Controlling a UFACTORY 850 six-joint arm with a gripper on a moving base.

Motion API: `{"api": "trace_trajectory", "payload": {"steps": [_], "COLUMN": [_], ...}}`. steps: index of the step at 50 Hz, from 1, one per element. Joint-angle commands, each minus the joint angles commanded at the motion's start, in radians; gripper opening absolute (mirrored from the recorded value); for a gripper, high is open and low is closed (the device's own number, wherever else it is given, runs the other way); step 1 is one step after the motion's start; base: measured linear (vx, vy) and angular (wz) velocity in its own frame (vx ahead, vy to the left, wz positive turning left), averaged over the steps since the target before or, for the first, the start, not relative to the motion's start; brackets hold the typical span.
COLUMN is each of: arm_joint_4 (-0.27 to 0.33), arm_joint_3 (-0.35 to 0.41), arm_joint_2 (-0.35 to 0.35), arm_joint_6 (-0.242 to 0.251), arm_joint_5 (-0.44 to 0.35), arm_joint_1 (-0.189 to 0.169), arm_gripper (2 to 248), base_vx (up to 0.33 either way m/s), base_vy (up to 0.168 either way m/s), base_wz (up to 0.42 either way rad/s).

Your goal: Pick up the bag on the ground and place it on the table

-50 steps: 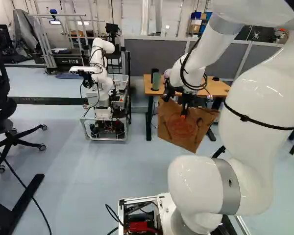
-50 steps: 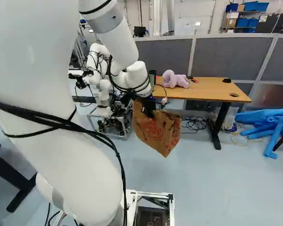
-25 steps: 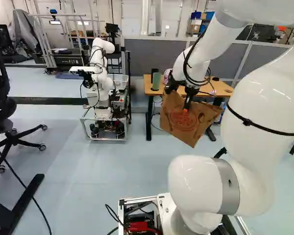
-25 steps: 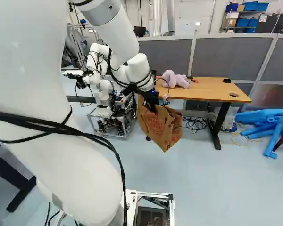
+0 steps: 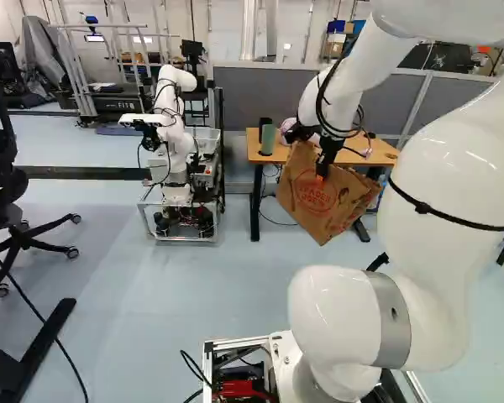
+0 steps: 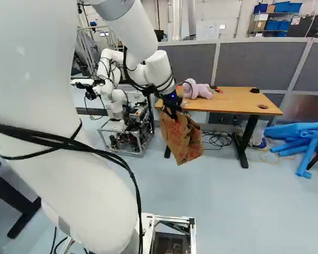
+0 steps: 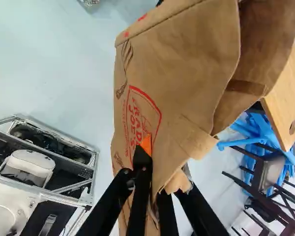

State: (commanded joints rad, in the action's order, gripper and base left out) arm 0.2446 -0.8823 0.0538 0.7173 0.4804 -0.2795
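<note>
In the left base view my gripper (image 5: 323, 168) holds the brown paper bag (image 5: 319, 197), which hangs tilted above the floor, in front of the wooden table (image 5: 256, 149). The wrist view shows my gripper (image 7: 155, 182) shut on the bag's rim, one orange-tipped finger lying against the printed side of the bag (image 7: 177, 73); the other finger's tip is hidden behind the paper. In the right base view the bag's lower part hangs lower than the tabletop (image 6: 228, 98), at its near left end.
Another robot (image 5: 176, 151) stands left of the table. On the tabletop are a purple plush toy (image 6: 196, 89) and a green cylinder (image 5: 268, 138). Blue padded parts (image 6: 302, 137) lie right of the table. An office chair (image 5: 17, 210) stands far left.
The arm has carried the bag up and somewhat to the right in the base views, and the bag has tilted more. The base has not moved, and the grip stays shut.
</note>
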Motion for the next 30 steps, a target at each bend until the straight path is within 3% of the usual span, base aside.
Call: {"api": "trace_trajectory", "payload": {"steps": [30], "arm_joint_4": [0.0], "arm_joint_3": [-0.15], "arm_joint_2": [0.053], "arm_joint_6": [-0.004], "arm_joint_5": [0.195], "arm_joint_1": [0.003], "arm_gripper": [21], "base_vx": [0.0], "base_vy": [0.0], "base_wz": [0.0]}}
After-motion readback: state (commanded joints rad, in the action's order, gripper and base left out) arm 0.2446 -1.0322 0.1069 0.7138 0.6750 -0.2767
